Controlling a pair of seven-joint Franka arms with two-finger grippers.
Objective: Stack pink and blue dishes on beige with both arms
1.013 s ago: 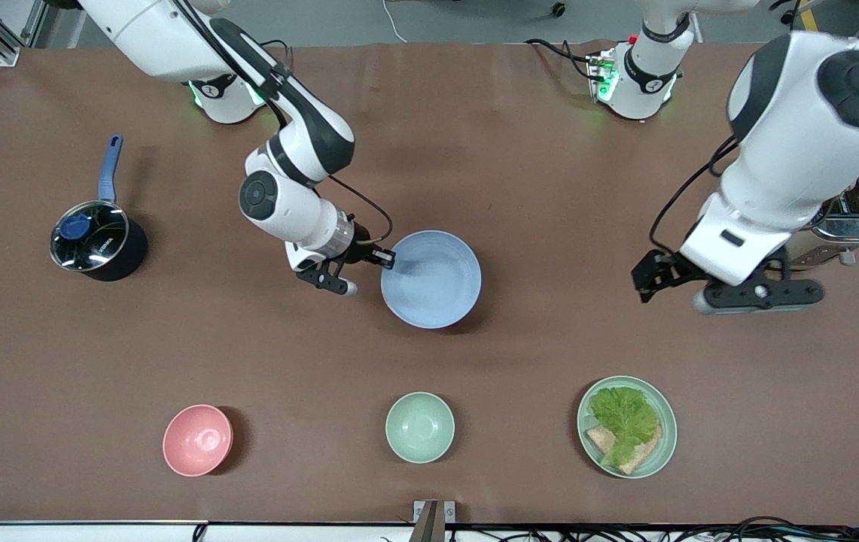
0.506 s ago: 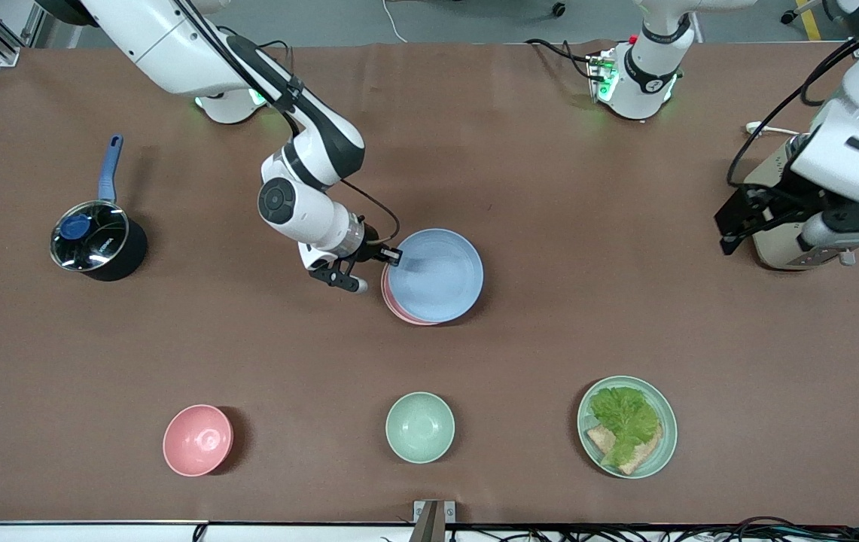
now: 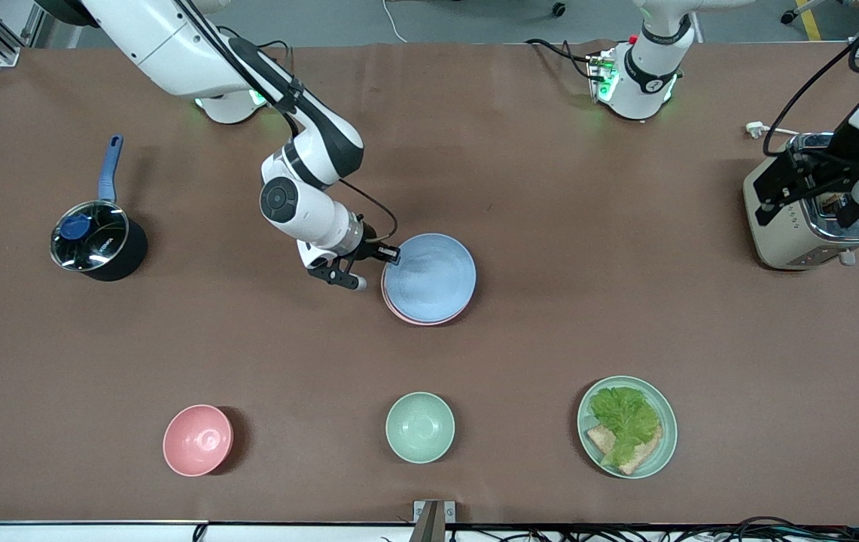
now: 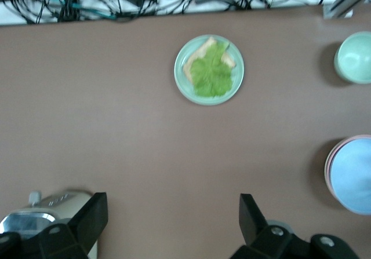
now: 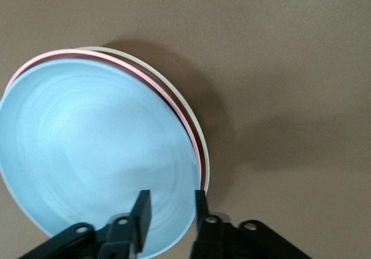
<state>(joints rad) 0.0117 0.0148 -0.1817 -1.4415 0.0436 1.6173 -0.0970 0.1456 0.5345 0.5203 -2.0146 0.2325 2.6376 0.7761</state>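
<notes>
The blue plate point(image 3: 429, 277) lies on top of the pink plate point(image 3: 401, 314), in the middle of the table. The pink plate's rim point(image 5: 145, 73) shows under it. The beige plate point(image 5: 190, 120) is at the bottom of the stack, and a thin cream edge of it shows in the right wrist view. My right gripper point(image 3: 390, 256) is at the blue plate's rim, on the side toward the right arm's end. Its fingers point(image 5: 142, 208) straddle the rim with a gap, open. My left gripper point(image 4: 171, 218) hangs wide open and empty over the toaster point(image 3: 805, 226).
A black saucepan point(image 3: 94, 245) with a blue handle stands at the right arm's end. Near the front edge are a pink bowl point(image 3: 197, 440), a mint-green bowl point(image 3: 419, 427) and a mint-green plate point(image 3: 662, 452) with lettuce and bread.
My right gripper has lowered the blue plate onto the pink one. The left arm has pulled back to its end of the table, over the toaster.
</notes>
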